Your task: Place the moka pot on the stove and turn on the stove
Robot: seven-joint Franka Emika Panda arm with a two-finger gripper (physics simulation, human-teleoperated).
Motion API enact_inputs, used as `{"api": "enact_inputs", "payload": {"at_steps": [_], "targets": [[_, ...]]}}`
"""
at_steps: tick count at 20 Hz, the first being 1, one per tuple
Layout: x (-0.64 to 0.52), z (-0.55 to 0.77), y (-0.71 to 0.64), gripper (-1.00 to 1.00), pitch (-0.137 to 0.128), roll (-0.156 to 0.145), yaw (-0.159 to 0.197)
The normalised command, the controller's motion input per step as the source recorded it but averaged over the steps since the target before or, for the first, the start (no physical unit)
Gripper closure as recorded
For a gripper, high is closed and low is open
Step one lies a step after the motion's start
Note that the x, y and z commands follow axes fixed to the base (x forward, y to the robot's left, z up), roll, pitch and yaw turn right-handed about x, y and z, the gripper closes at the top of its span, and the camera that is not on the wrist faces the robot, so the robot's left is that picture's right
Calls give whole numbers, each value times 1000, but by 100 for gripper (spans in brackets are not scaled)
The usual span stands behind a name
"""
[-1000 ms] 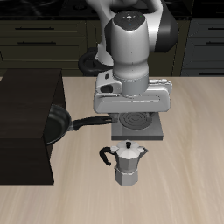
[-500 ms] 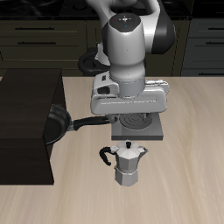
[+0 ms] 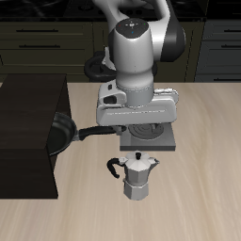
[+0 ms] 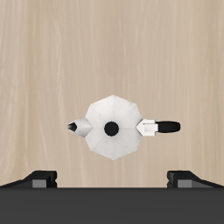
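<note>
The moka pot (image 3: 139,175), silver and faceted with a black handle and lid knob, stands upright on the wooden table, just in front of the stove (image 3: 162,142). The stove is a dark grey square plate with a coil burner. The wrist view shows the pot (image 4: 112,128) from above with its handle (image 4: 163,128) pointing sideways. My gripper (image 3: 139,120) hangs over the stove, higher than the pot and farther back. Its fingers (image 4: 38,178) stand wide apart with nothing between them. The stove's knob is hidden.
A black frying pan (image 3: 62,132) lies beside the stove at the edge of a dark block (image 3: 28,132), with its handle pointing toward the stove. Dark cabinets run along the back.
The arm has drifted slightly sideways toward the frying pan's side. The moka pot, pan and stove have not moved.
</note>
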Motion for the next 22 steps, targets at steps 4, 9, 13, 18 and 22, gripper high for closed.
{"api": "enact_inputs", "payload": {"at_steps": [4,9,13,18,22], "targets": [[38,-149,-75,-100,8,-5,4],[-7,-92,-56,-100,0,-14,-7],[38,-124,7,-100,16,-2,-10],[45,-195,18,-100,18,2,-3],[43,-213,47,-100,15,6,-3]]}}
